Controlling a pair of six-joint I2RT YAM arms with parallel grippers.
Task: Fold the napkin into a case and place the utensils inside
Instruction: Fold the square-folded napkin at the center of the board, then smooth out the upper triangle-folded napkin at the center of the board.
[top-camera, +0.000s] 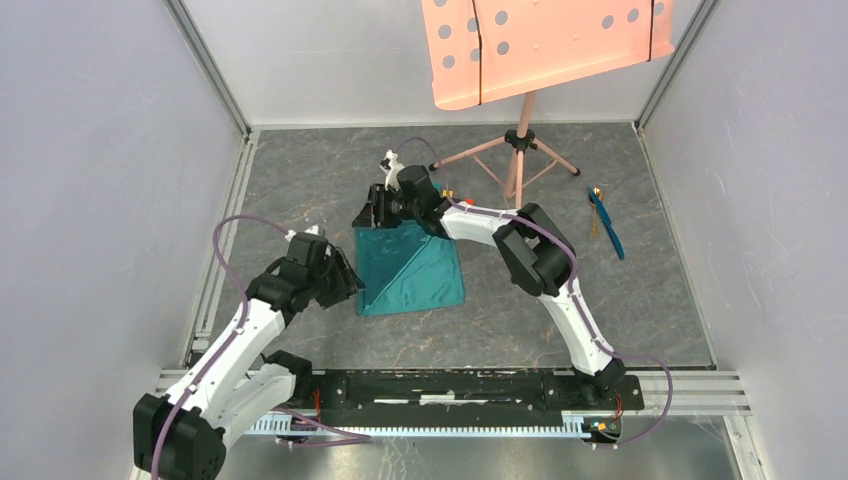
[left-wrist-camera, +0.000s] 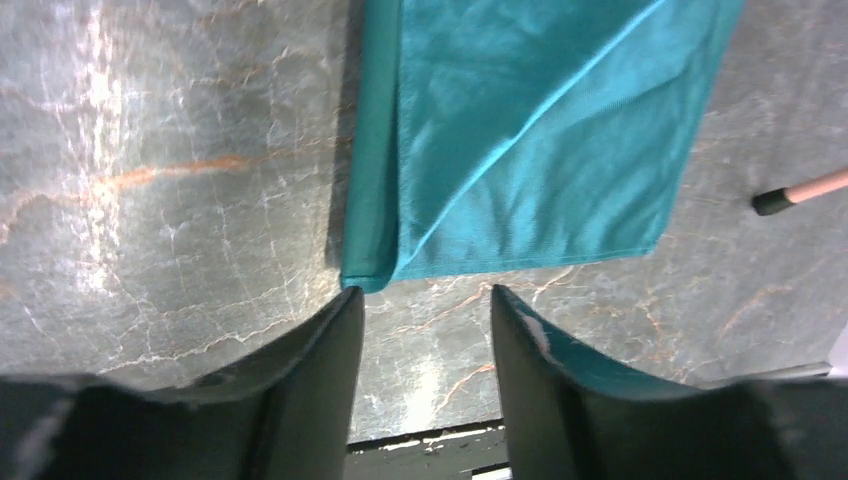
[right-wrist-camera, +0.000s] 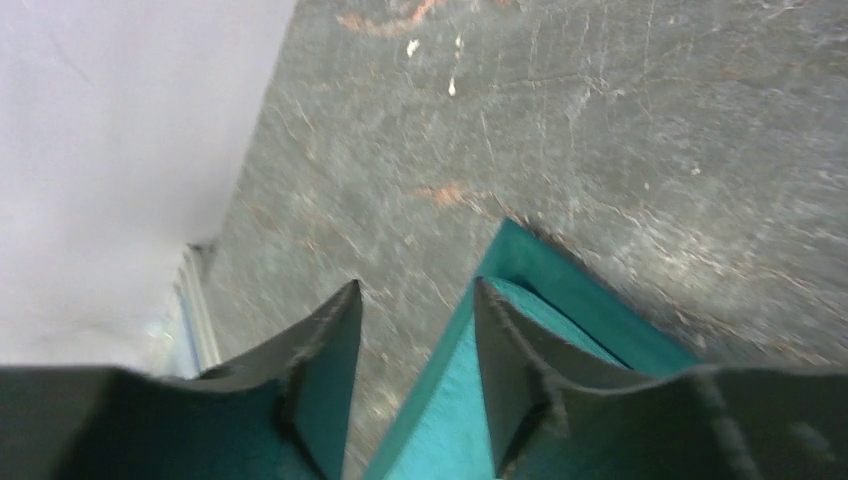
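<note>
Napkin (top-camera: 412, 270) mid-table, fold line running near-far along left edge. Left gripper (left-wrist-camera: 424, 296) just off near corner, right gripper (right-wrist-camera: 417, 290) over far corner, both spread, empty. Utensils (top-camera: 606, 228) far right, nearer right gripper.

Teal-green napkin (top-camera: 410, 270), grey marbled counter (top-camera: 300, 180) with orange veins, salmon-pink stand (top-camera: 545, 45) dotted with holes, bright blue utensil (top-camera: 608, 235)
</note>
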